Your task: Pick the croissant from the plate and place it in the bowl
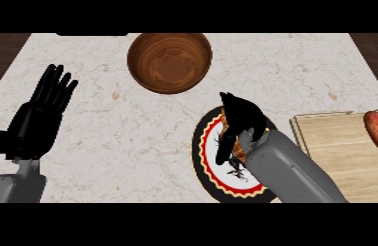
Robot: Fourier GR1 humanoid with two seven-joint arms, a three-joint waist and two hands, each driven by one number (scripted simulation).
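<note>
A brown wooden bowl (pixel 170 62) stands at the back middle of the counter. The plate (pixel 202 152), black-rimmed with a red and yellow band, lies at the front right of centre. My right hand (pixel 241 121) is down over the plate, its fingers and thumb open over the croissant (pixel 241 149). Only a thin orange-brown strip of the croissant shows beside the wrist. The hand and forearm hide most of the plate's middle. At the far left my left hand (pixel 40 115) rests open with its fingers up.
A light wooden cutting board (pixel 339 155) lies at the right edge, close to the plate. A red-orange object (pixel 371 126) sits on its far corner, cut off by the view. The marble counter (pixel 125 130) runs between the left hand and the plate.
</note>
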